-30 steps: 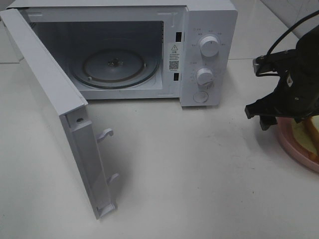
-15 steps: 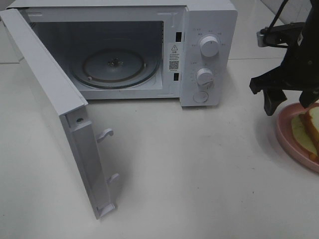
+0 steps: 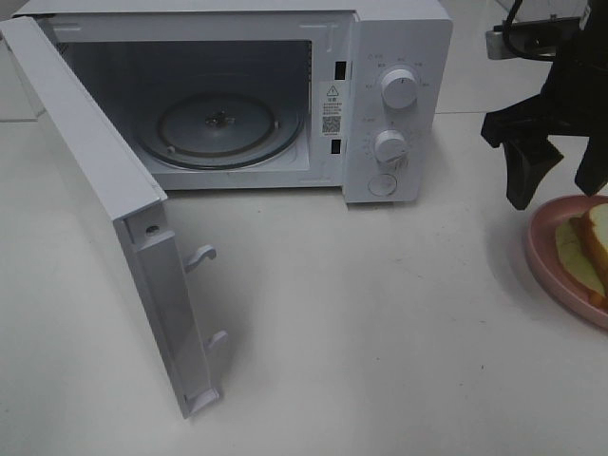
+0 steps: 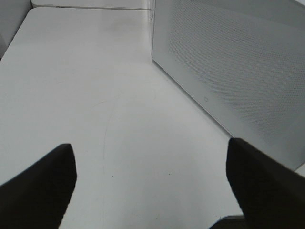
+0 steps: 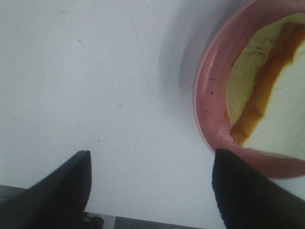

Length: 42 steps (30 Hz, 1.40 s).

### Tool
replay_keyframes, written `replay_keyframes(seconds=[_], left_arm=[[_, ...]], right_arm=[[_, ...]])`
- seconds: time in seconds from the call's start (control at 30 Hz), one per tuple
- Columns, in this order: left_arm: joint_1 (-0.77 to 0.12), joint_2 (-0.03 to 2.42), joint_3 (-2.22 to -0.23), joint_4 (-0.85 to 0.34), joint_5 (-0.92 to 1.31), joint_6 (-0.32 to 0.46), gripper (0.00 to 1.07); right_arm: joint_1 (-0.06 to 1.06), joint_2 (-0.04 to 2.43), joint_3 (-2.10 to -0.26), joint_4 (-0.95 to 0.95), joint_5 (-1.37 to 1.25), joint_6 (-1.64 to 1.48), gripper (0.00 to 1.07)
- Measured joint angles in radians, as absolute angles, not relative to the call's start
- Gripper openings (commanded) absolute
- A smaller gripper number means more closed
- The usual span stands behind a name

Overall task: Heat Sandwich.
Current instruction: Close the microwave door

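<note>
The sandwich (image 3: 591,242) lies on a round pink plate (image 3: 549,266) at the table's right edge, partly cut off by the frame. Its white bread, tan crust and pale filling (image 5: 276,90) show in the right wrist view, inside the plate's rim (image 5: 206,109). My right gripper (image 3: 559,179) hangs above the plate's back edge, open, fingers pointing down, nothing between them (image 5: 152,191). The left gripper (image 4: 150,191) is also open and empty over bare table, beside the microwave's perforated side wall (image 4: 238,71). It does not show in the high view.
The white microwave (image 3: 399,104) stands at the back with its glass turntable (image 3: 220,128) bare. Its door (image 3: 114,218) is swung wide open toward the front left. White tabletop lies between the microwave and the plate.
The right gripper has risen and drawn back from just over the plate, uncovering more of the sandwich. Nothing else has moved.
</note>
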State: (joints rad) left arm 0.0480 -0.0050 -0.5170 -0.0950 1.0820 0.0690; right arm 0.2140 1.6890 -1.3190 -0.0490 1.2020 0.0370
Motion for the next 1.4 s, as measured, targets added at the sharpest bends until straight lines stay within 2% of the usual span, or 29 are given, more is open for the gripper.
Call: replay_keyframes(seconds=[0.13,0.27,0.63,1.4], left_arm=[[0.048,-0.005,-0.517,-0.095,1.082,0.069,0.81],[0.048,-0.005,-0.517,-0.095,1.082,0.069,0.81],[0.048,-0.005,-0.517,-0.095,1.082,0.069,0.81],[0.048,-0.005,-0.517,-0.095,1.082,0.069,0.81]], right_arm=[[0.18,1.689,-1.319,-0.028,1.208,0.027,0.71],[0.075,1.681,-1.319,0.022,1.21,0.026,0.71],[0.046,1.481,-1.27,0.039,1.21,0.026,0.71],[0.046,0.787,-0.742,0.039,1.216,0.045,0.71]])
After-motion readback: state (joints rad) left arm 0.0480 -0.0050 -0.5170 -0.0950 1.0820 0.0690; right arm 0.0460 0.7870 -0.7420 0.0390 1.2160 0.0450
